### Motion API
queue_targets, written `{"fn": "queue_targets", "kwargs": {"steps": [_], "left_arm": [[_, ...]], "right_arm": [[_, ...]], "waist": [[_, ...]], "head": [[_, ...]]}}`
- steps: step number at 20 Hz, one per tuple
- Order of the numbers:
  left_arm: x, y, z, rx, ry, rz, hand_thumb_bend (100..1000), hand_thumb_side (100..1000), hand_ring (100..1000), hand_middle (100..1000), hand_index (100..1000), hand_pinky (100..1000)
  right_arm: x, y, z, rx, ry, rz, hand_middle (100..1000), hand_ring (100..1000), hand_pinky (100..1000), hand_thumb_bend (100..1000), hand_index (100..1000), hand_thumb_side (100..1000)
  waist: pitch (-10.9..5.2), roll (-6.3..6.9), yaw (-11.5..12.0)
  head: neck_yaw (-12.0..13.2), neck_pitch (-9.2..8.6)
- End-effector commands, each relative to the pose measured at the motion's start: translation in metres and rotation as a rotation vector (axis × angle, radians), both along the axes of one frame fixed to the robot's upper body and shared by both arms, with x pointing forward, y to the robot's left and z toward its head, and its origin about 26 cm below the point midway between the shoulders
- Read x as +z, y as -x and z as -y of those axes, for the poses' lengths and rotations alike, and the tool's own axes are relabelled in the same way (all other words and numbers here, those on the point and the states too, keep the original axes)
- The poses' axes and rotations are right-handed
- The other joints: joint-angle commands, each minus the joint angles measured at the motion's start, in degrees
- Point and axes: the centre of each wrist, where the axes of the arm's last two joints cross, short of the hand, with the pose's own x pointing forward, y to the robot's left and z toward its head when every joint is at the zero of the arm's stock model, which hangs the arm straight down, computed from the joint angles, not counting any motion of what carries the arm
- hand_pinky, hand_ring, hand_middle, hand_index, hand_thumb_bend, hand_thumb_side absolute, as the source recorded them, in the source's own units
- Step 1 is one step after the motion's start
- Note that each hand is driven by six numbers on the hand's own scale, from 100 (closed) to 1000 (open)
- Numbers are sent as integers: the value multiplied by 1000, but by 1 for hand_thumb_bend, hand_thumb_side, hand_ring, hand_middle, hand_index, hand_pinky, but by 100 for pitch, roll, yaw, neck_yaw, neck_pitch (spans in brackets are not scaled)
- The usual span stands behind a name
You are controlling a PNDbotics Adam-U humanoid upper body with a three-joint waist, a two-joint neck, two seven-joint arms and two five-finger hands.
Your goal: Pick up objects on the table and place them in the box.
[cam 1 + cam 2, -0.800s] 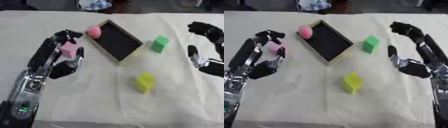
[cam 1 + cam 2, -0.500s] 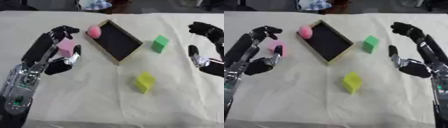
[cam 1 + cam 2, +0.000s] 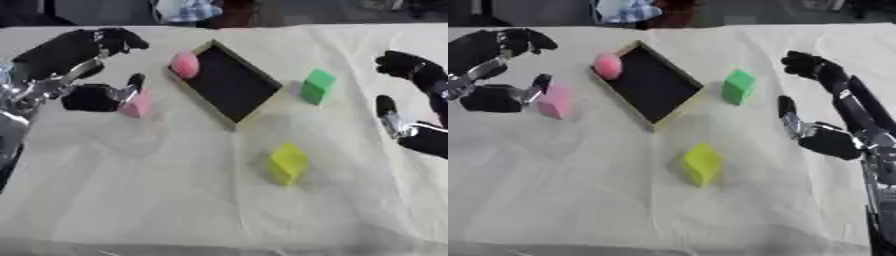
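A shallow black box [image 3: 234, 84] with a tan rim lies askew at the table's middle back. A pink ball [image 3: 184, 64] rests against its far left rim. A pink block [image 3: 555, 101] sits on the cloth left of the box. My left hand [image 3: 80, 95] is open beside it, thumb and fingers [image 3: 114, 40] arched well above the block. A green block [image 3: 317, 86] stands right of the box, and a yellow block [image 3: 287, 162] lies nearer the front. My right hand [image 3: 826, 137] hovers open at the right, holding nothing.
A cream cloth [image 3: 131, 190] covers the whole table. Dark shapes and a pale bundle [image 3: 185, 10] line the far edge behind the box.
My left hand has drawn back to the left and spread wider, so the pink block now shows beside its thumb. The right hand and the other objects have stayed put.
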Motion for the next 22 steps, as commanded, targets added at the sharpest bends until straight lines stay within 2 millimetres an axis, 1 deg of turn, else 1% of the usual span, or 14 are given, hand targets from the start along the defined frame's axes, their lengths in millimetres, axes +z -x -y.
{"fn": "queue_targets", "kwargs": {"steps": [1,2,3,5,8,11,16,19,22], "left_arm": [[18,-19,-17,54,-143,-79,197,713,817,871,935,794],[20,-28,-19,67,-171,-103,230,706,821,873,935,795],[21,-36,-21,79,-198,-123,279,713,827,879,939,796],[20,-52,-24,105,-253,-158,343,723,837,888,944,800],[15,-72,-25,128,-302,-195,389,724,845,893,948,804],[5,-88,-22,138,-341,-225,437,736,854,898,950,809],[-12,-103,-15,127,-391,-257,448,718,858,894,948,811],[-18,-108,-14,124,-408,-263,455,684,857,892,946,811],[-25,-110,-17,124,-410,-276,427,691,853,886,943,811]], "right_arm": [[6,0,5,2,12,10,852,860,907,100,952,439],[5,0,5,3,10,7,852,860,907,100,952,440],[4,-1,5,3,9,4,852,860,908,100,952,443],[3,-1,7,2,6,-3,851,860,908,100,952,448],[2,-1,8,1,0,-11,850,860,909,100,952,450],[1,-1,8,2,-6,-15,849,860,910,100,952,453],[0,-1,9,2,-10,-21,849,860,910,100,953,453],[-1,-1,9,2,-12,-22,849,861,911,100,953,454],[-1,-1,9,3,-12,-23,850,861,911,100,953,453]], "waist": [[-192,72,-28],[-197,73,-39],[-200,74,-46],[-202,77,-56],[-206,78,-61],[-213,73,-64],[-220,54,-75],[-220,53,-79],[-218,54,-84]], "head": [[24,-14],[23,-14],[18,-14],[15,-14],[4,-14],[-6,-14],[-15,-14],[-14,-14],[-20,-14]]}}
